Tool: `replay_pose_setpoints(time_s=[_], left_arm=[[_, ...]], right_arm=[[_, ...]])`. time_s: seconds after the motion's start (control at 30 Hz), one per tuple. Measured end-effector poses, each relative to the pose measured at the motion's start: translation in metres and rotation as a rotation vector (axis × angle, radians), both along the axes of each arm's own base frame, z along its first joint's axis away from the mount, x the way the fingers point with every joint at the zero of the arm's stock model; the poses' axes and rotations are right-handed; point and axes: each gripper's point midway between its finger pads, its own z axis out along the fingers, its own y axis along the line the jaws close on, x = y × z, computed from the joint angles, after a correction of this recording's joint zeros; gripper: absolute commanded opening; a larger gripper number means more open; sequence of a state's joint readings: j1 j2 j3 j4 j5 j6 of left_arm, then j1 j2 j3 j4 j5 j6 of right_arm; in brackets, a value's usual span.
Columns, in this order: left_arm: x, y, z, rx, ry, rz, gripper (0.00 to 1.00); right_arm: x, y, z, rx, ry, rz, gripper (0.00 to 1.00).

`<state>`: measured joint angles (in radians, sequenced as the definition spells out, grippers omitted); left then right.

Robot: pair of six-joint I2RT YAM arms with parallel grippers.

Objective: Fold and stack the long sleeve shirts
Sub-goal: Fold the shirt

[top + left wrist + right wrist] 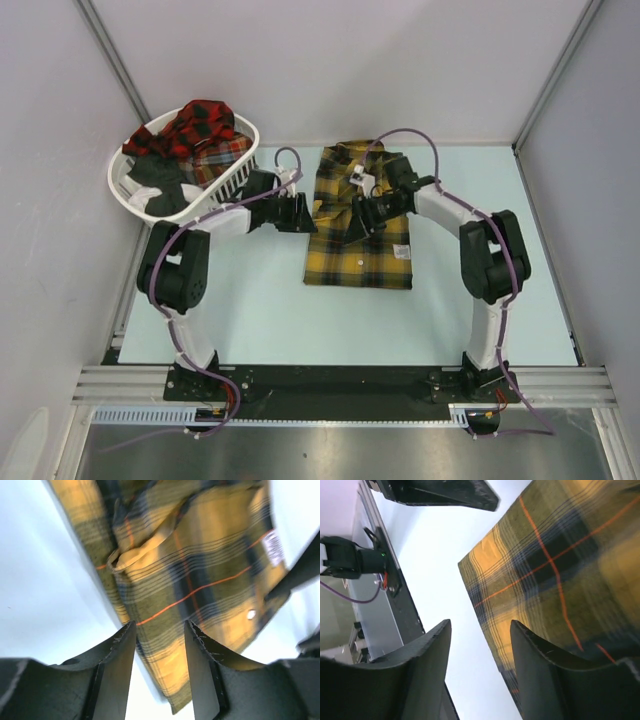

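Observation:
A mustard-yellow plaid long sleeve shirt (pixel 360 235) lies folded in a rectangle on the pale table, collar to the far side. My left gripper (pixel 303 213) is at its left edge. In the left wrist view its jaws (pixel 160 625) stand apart, with a corner of the shirt (pixel 200 570) showing between them. My right gripper (pixel 362 213) hovers over the shirt's upper middle. Its jaws (pixel 480 625) are also apart. Red-and-black plaid shirts (pixel 200 122) are heaped in a basket.
The white laundry basket (pixel 125 180) stands at the far left corner, close behind my left arm. Grey walls close the table on the left, far and right sides. A white label (pixel 274 547) and a button (pixel 251 614) show on the yellow shirt.

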<state>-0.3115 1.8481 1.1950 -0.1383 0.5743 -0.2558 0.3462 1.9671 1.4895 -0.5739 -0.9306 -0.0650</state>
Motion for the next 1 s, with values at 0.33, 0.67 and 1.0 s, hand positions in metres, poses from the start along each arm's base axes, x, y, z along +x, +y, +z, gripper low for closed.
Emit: replay_pose_setpoints(time_s=[0.33,0.67,1.0], left_arm=[[0.006,-0.014,-0.038,0.064,0.043,-0.034,0.43],[0.043,-0.026,-0.033,0.05,-0.03,-0.024,0.35],[0.08,-0.012,-0.008,0.036,-0.164,0.017,0.59]], right_arm=[[-0.023,0.021,-0.08,-0.14,0.088,0.078,0.47],[-0.023,0.02,-0.085,-0.133,0.067,0.105,0.47],[-0.024,0.02,-0.079,-0.111,0.07,0.122,0.61]])
